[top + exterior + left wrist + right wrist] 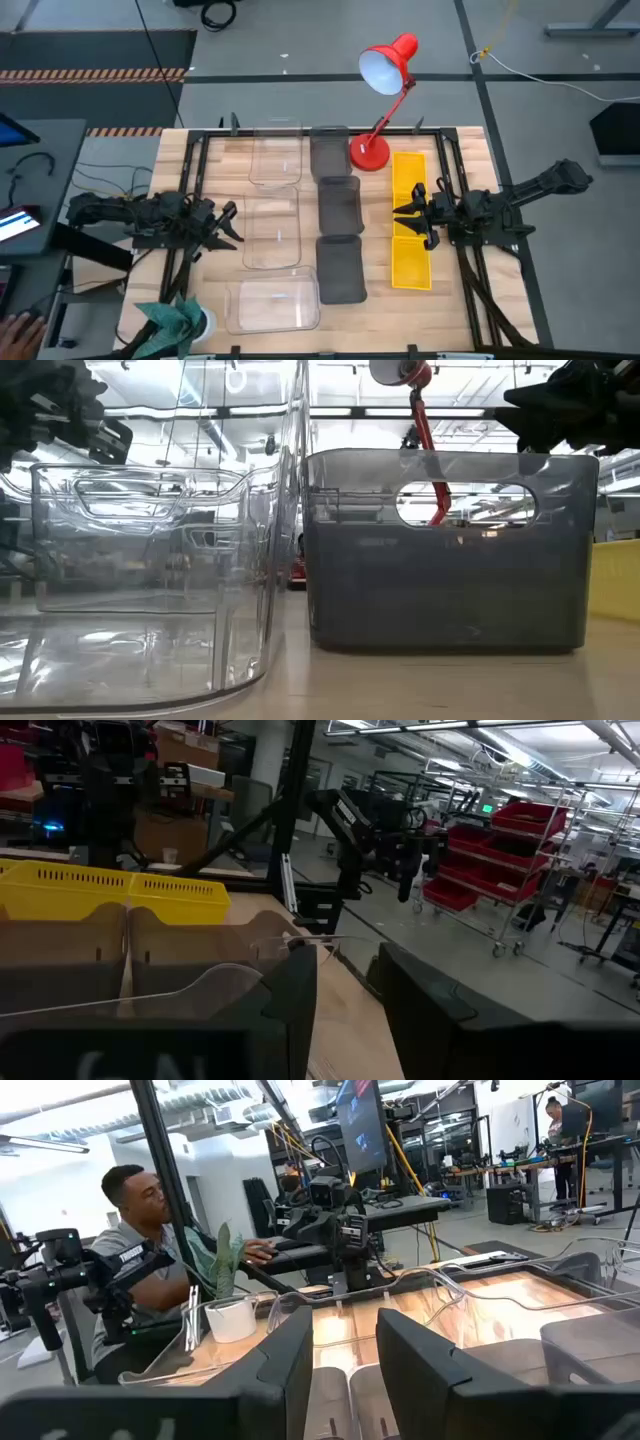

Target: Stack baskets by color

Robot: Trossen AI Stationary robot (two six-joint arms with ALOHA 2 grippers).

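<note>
We read no brand, label or writing on any basket. Looking down on the table (215, 150), we count three clear baskets (276, 155) in the left column, the nearest (272, 303) turned sideways; three dark grey baskets (338, 206) in the middle column; and yellow baskets (410, 262) in the right column, whose number we cannot make out since they run together. Nothing is stacked yet. A red desk lamp (386, 68) stands at the far edge, its base between the grey and yellow columns. A potted plant (178, 320) sits at the near left corner. The left gripper (230, 226) hovers beside the middle clear basket, fingers parted, holding nothing. The right gripper (408, 213) hangs over the yellow column, fingers parted and empty. A person (150, 1250) sits to the left of the table.
</note>
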